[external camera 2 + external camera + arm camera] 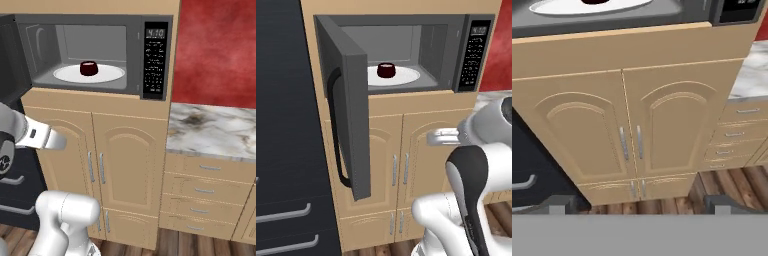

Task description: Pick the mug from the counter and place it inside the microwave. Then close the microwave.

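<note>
mug on microwave plate | door open | fingers apart, empty

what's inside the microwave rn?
The mug sits upright on the white round plate inside the microwave, door open. The mug's contents can't be seen.

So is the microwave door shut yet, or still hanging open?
Open. The microwave door is swung out to the left, and the mug sits in plain sight on the white plate inside.

Mug (on the plate) cut off by the top edge.
</note>
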